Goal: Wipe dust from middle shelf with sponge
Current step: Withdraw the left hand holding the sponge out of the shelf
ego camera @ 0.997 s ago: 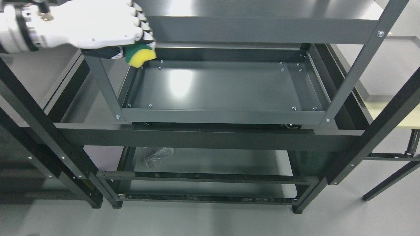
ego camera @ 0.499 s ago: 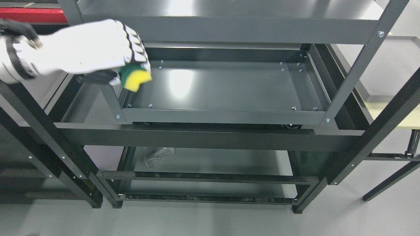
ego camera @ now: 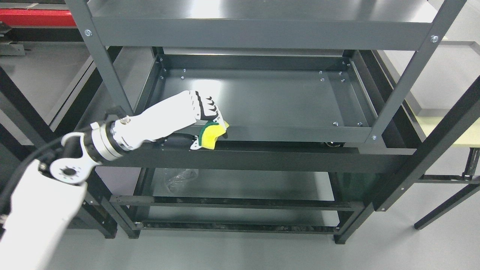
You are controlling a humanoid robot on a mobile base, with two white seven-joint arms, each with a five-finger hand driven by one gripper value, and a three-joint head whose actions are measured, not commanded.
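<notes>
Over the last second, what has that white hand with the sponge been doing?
The left hand, gripping the yellow-and-green sponge throughout, swept from the upper left down to the front edge of the dark grey metal middle shelf. The shelf frame stayed put.

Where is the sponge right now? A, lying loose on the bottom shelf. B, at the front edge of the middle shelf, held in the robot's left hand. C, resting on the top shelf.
B: the left hand grips the green and yellow sponge right at the front lip of the middle shelf.
</notes>
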